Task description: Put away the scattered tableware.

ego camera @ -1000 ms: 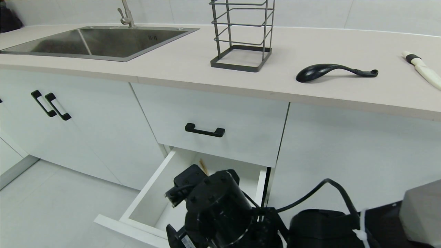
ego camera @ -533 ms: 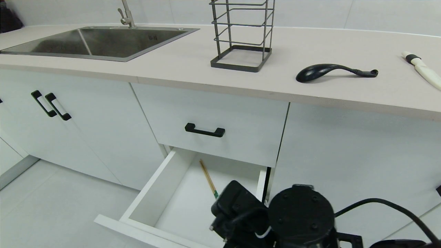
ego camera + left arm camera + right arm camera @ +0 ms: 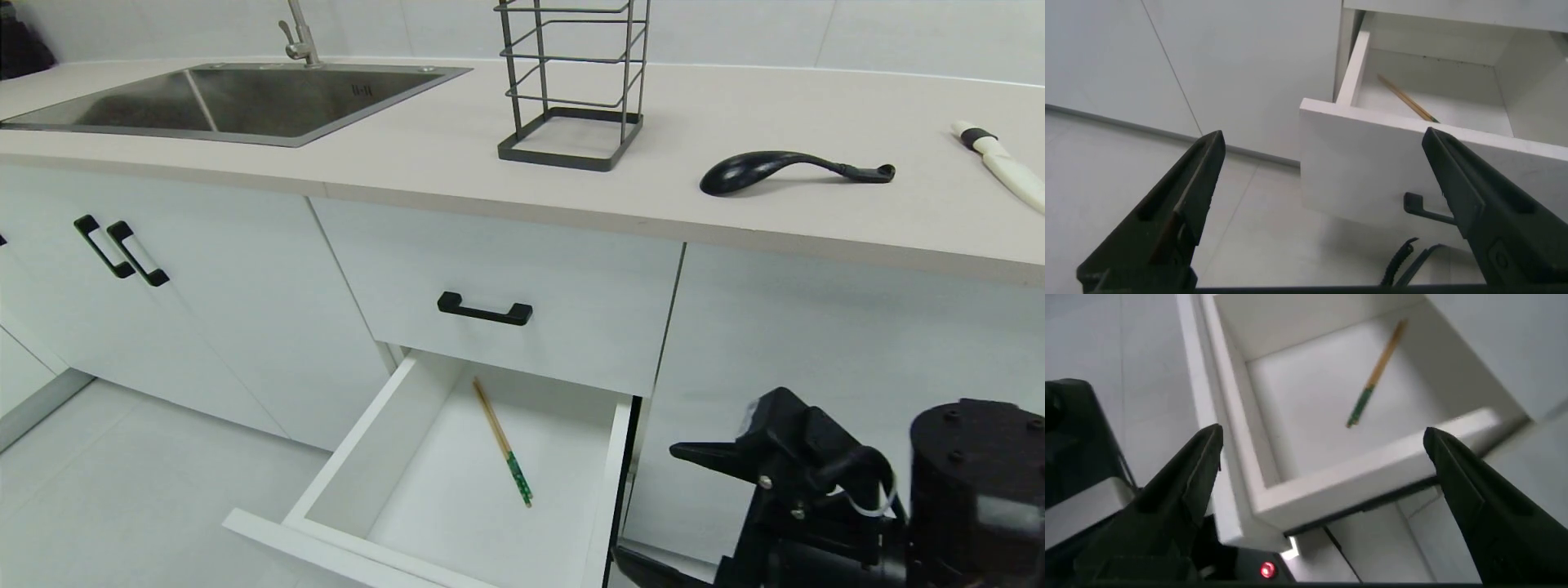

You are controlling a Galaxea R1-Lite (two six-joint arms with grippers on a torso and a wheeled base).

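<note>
A pair of wooden chopsticks (image 3: 502,445) with green tips lies in the open lower drawer (image 3: 343,465), also seen as chopsticks (image 3: 1376,371) and chopsticks (image 3: 1409,98). On the countertop rest a black spoon (image 3: 775,167) and a white knife (image 3: 1000,163) with a black band. My right gripper (image 3: 653,506) hangs open and empty just right of the drawer, below the counter. The right gripper (image 3: 1323,498) looks down on the drawer (image 3: 1233,416). My left gripper (image 3: 1323,229) is open and empty, low, facing the drawer front (image 3: 1413,180).
A dark wire rack (image 3: 571,82) stands on the countertop (image 3: 424,163) left of the spoon. A steel sink (image 3: 229,94) with a tap is at the far left. A shut drawer with a black handle (image 3: 484,310) sits above the open one. Pale floor lies to the left.
My right arm has drawn back from over the drawer and swung right. The chopsticks, hidden under it before, now lie uncovered in the drawer.
</note>
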